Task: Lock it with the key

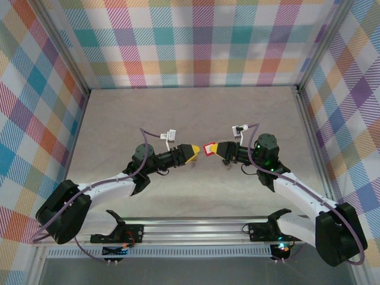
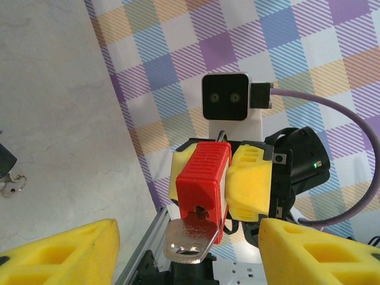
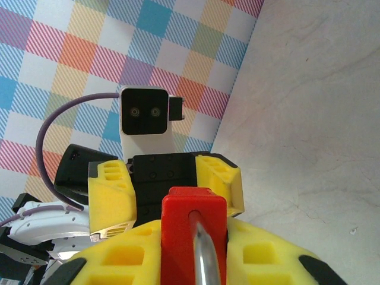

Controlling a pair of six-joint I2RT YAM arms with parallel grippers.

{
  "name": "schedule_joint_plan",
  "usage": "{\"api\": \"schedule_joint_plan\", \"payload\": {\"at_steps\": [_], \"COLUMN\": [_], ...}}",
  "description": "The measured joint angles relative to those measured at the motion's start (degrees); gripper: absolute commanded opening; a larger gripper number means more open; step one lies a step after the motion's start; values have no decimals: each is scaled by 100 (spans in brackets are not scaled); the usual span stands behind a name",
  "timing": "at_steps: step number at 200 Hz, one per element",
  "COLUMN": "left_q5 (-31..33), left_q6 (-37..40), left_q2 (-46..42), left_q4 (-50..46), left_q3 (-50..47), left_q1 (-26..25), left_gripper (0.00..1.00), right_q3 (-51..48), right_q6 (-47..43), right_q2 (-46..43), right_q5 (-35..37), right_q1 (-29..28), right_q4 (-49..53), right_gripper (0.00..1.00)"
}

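1 key (image 2: 190, 242) sits in the keyhole on the 6 o'clock face of the red padlock (image 2: 202, 184), its silver bow hanging out and slightly tilted. The padlock is held in the air over the middle of the table (image 1: 190, 113), clamped across its body by the right gripper (image 1: 215, 148), whose yellow pads (image 2: 250, 187) press it from 3 and 9 o'clock. The left gripper (image 1: 193, 152) faces it from the 9 o'clock side in the top view. Its jaws are apart and hold nothing, and its fingers (image 2: 65, 255) stand either side of the bow without touching it. The bow looks turned flat-on to the left wrist camera, so the fingers would likely pinch its thin edges, and a twist could then slip off. A hard twist might also turn the padlock inside the right grip, and a misjudged advance could knock the key askew. The left wrist view gives the key and keyhole, which the top view is too small to resolve. The right wrist view gives the 12 o'clock end, where a silver shackle (image 3: 205, 255) runs toward the palm, though whether it is seated I cannot tell. The top view shows the 2 grippers nose to nose, just apart.
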State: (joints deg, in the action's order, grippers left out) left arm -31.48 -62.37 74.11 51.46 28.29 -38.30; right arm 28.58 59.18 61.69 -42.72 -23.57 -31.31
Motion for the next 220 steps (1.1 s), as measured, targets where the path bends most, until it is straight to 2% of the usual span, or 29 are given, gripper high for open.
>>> {"api": "schedule_joint_plan", "payload": {"at_steps": [107, 189, 220], "left_q5": [-264, -361, -363], "left_q6": [-450, -496, -522], "left_q2": [407, 435, 533], "left_q4": [807, 852, 861], "left_q3": [7, 7, 7], "left_q1": [0, 13, 9], "left_gripper": [51, 49, 45], "right_q3": [0, 2, 2], "right_q6": [61, 168, 210], "right_q2": [166, 225, 278], "right_q5": [0, 0, -2], "right_q1": [0, 0, 0], "right_q4": [-37, -39, -37], "right_gripper": [0, 0, 0]}}
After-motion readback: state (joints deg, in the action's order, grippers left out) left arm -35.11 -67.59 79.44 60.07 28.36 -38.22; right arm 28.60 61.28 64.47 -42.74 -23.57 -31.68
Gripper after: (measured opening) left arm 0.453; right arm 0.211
